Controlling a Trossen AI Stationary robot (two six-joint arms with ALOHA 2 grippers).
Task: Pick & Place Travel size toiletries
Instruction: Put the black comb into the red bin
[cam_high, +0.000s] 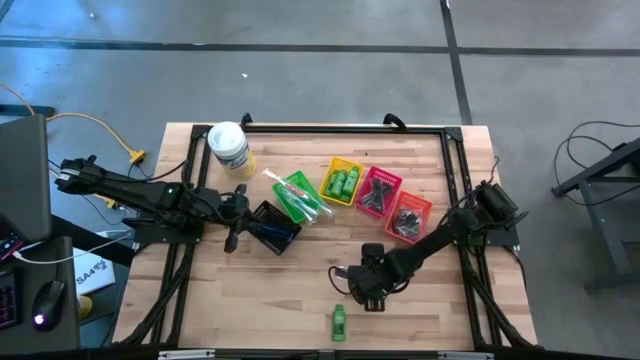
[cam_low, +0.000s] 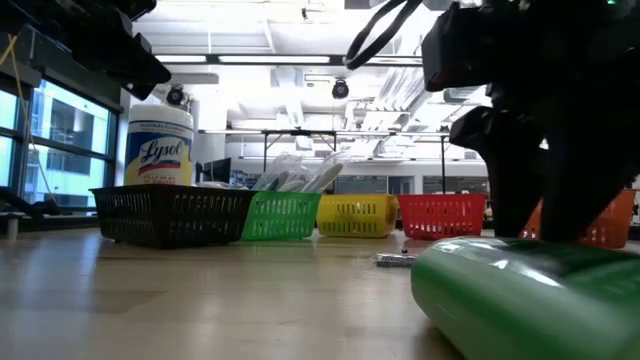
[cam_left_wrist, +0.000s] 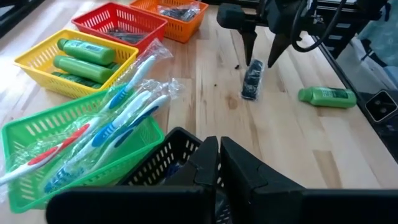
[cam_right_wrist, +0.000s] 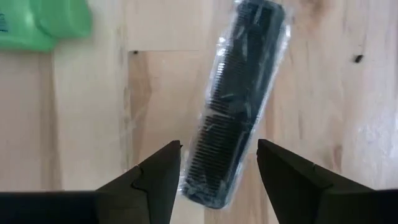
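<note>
- Could slip: comb (cam_right_wrist: 238, 102) in shiny clear wrap, lying flat on the table (cam_high: 290, 300), so fingers may slide off or pinch only the wrap.
- Could miss: comb lies at a slant between the fingers, with one end near the left finger (cam_right_wrist: 155, 174) at the bottom of the right wrist frame. One finger may land on top of it, not beside it.
- Could bump: green bottle (cam_high: 339, 322) close by, low middle of the high frame. A nudge may make it roll.
- Right gripper (cam_right_wrist: 219, 163): part open, holding nothing, right above the comb.
- Comb: in the gap between the open fingers, reaching up to the top middle of the right wrist frame. Cannot tell if touched yet.
- In the left wrist frame, comb (cam_left_wrist: 252, 81) just under the right gripper (cam_left_wrist: 262, 53), upper middle.
- Left gripper (cam_left_wrist: 219, 158): shut, empty as far as can be seen, over the black basket (cam_high: 272, 226), left of middle in the high frame.
- Red basket (cam_high: 378, 191) with other combs: up and to the right of the middle in the high frame, well apart from this comb.
</note>
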